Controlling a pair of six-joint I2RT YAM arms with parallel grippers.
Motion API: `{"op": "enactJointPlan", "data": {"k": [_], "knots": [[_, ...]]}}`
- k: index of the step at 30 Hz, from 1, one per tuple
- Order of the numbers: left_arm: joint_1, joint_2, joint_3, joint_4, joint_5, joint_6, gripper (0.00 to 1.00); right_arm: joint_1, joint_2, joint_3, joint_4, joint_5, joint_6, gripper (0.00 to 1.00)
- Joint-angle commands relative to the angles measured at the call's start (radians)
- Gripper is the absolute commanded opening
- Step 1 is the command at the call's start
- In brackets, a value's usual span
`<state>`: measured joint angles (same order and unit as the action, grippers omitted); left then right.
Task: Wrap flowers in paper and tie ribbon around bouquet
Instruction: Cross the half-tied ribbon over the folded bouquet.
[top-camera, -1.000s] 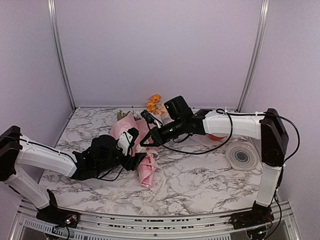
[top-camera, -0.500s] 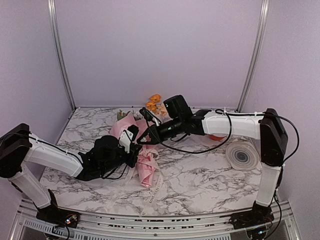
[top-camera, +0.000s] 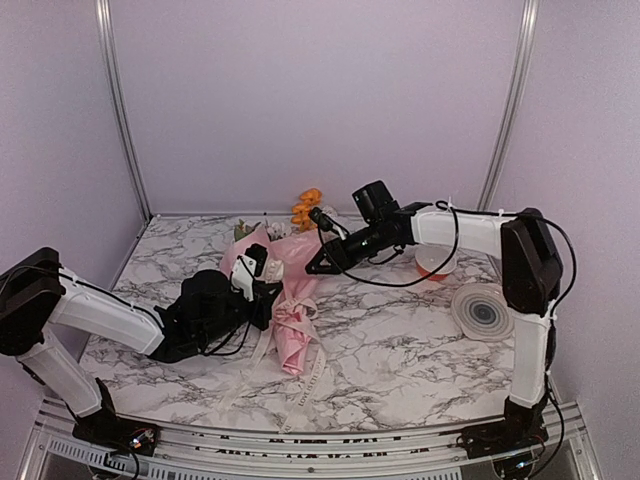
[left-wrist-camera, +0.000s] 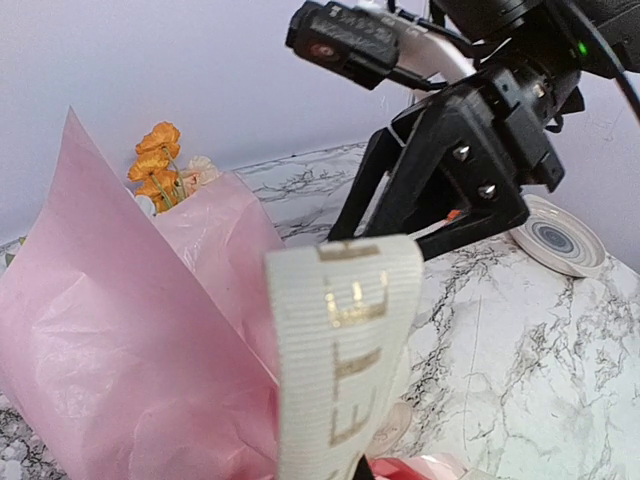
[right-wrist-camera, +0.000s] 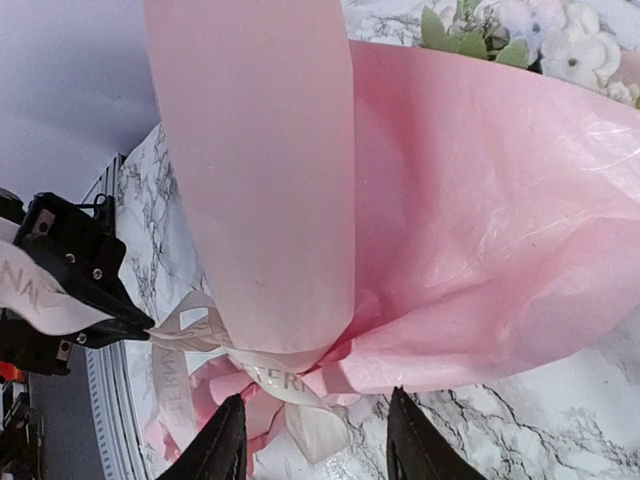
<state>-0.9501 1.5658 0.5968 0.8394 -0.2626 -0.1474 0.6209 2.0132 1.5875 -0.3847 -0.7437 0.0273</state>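
**Tying step: ribbon's round the wrap, knot looks unfinished**

Your bouquet (top-camera: 290, 300) lies mid tabletop (top-camera: 400, 350), blooms twd the far edge, ribbon (left-wrist-camera: 345, 340) looped at its waist. Left end effector (top-camera: 262, 292) is clamped on a ribbon tail. Right end effector (right-wrist-camera: 315, 445) is open & empty, near the paper (right-wrist-camera: 480, 200). Next, prob.: right takes the other tail, then pull opp. ways.

The right end effector (top-camera: 315, 265) is drawing back toward the far right, away from the pink crinkly paper cone (top-camera: 296, 335). Its black jaws are coming apart with nothing between them. The left end effector (top-camera: 265, 295), wide a second ago, is now pinching the cream fabric ribbon with gold lettering (left-wrist-camera: 345, 350), and its arm is sitting closer against the wrap. The cone's upper flap is spreading rightward.
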Motion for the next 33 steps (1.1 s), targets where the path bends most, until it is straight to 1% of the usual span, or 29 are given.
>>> {"op": "enactJointPlan", "data": {"k": [1, 4, 7, 11, 14, 18, 19, 22, 23, 31, 33], "knots": [[0.005, -0.035, -0.022, 0.066, 0.019, -0.024, 0.0, 0.032, 0.114, 0.134, -0.183, -0.05, -0.176, 0.46], [0.004, -0.042, -0.029, 0.071, 0.016, -0.024, 0.0, 0.047, 0.15, 0.161, -0.17, -0.088, -0.186, 0.53], [0.004, -0.048, -0.034, 0.074, 0.02, -0.025, 0.0, 0.06, 0.208, 0.239, -0.23, -0.11, -0.206, 0.55], [0.004, -0.051, -0.035, 0.075, 0.025, -0.023, 0.0, 0.077, 0.231, 0.24, -0.228, -0.117, -0.21, 0.57], [0.005, -0.05, -0.035, 0.078, 0.021, -0.026, 0.0, 0.083, 0.245, 0.26, -0.263, -0.131, -0.23, 0.52], [0.005, -0.047, -0.034, 0.079, 0.016, -0.027, 0.0, 0.083, 0.235, 0.244, -0.275, -0.132, -0.247, 0.49], [0.005, -0.045, -0.033, 0.081, 0.017, -0.028, 0.0, 0.085, 0.233, 0.241, -0.275, -0.131, -0.247, 0.46], [0.005, -0.043, -0.032, 0.081, 0.018, -0.03, 0.0, 0.087, 0.238, 0.236, -0.275, -0.133, -0.245, 0.27], [0.006, -0.043, -0.032, 0.081, 0.018, -0.03, 0.0, 0.088, 0.24, 0.236, -0.275, -0.135, -0.244, 0.24], [0.011, -0.049, -0.044, 0.081, 0.016, -0.036, 0.0, 0.097, 0.238, 0.224, -0.254, -0.13, -0.256, 0.33], [0.011, -0.048, -0.045, 0.081, 0.015, -0.04, 0.0, 0.097, 0.244, 0.225, -0.263, -0.129, -0.268, 0.33]]}}
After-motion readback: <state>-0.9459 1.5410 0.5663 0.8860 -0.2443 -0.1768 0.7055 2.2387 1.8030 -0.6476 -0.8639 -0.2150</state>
